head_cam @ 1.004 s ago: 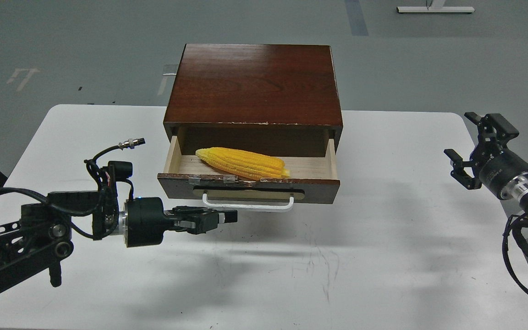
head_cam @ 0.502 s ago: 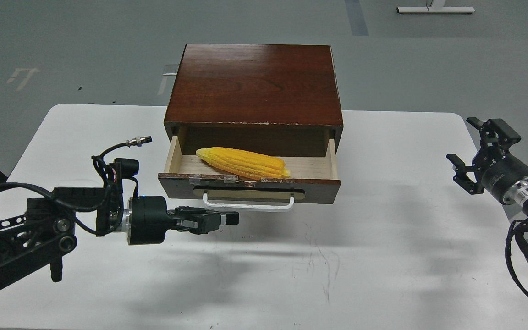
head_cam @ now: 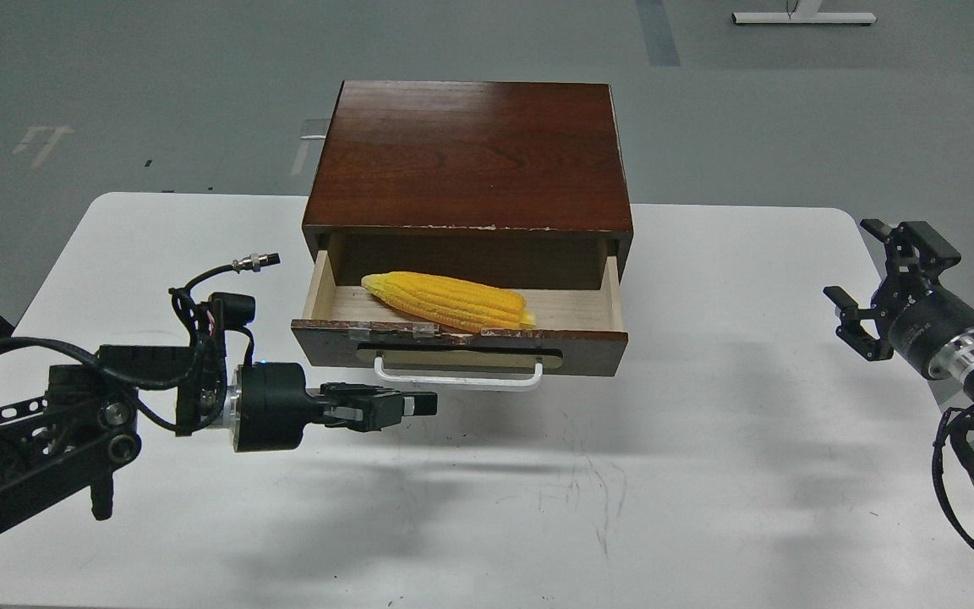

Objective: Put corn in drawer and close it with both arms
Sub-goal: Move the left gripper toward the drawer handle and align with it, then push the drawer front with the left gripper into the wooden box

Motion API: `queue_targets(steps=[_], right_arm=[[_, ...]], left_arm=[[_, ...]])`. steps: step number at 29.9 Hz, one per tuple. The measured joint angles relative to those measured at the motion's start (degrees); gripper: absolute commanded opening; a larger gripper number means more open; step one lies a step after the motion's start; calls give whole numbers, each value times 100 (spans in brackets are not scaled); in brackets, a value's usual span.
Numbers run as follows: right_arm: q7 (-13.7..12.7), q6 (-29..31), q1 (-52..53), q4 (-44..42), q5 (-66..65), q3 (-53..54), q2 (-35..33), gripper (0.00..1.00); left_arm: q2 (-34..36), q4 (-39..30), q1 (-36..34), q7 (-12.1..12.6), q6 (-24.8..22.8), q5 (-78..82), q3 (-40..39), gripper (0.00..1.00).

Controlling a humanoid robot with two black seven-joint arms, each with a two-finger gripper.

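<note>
The corn (head_cam: 446, 302) lies inside the open drawer (head_cam: 458, 347), long axis running left to right along the drawer front, tapered tip toward the left wall, butt end past the middle; it sits flat on the pale wood floor, clear of both side walls. So I judge the placing done and the closing still to do. The drawer projects from the cabinet (head_cam: 467, 156) toward me, near the far edge of the white table (head_cam: 707, 474), roughly centred between the left and right edges. My left gripper (head_cam: 419, 404) hangs just in front of and slightly below the left end of the white handle (head_cam: 457, 377), pointing rightward along the drawer front, not into it; its fingers look drawn together with nothing between them, apart from the handle as far as I can tell. My right gripper (head_cam: 876, 283) sits well off near the table's right edge, jaws spread and empty. Left arm is much the nearer. The push must go straight back, away from me, square to the corn's axis. I reckon the right arm has to come across to the right half of the front first, or a one-sided shove could skew the drawer in its runners.
</note>
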Motion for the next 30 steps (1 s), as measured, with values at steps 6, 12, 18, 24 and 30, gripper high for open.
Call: queue_targets(steps=[6, 12, 18, 24, 30], right_arm=[[0, 0, -27, 0, 0, -1, -6, 100], [0, -7, -54, 0, 0, 0, -18, 100], [0, -4, -57, 0, 0, 2, -18, 100], [0, -1, -57, -5, 0, 11, -11, 100], [0, 1, -50, -47, 0, 12, -7, 100]], left_arm=[[-42, 69, -49, 0, 3, -4, -4, 0], [-151, 173, -181, 0, 3, -7, -5, 0], [-215, 342, -253, -8, 3, -11, -8, 0], [-433, 557, -315, -7, 3, -12, -6, 0], [-519, 566, -333, 5, -79, -3, 2, 0]])
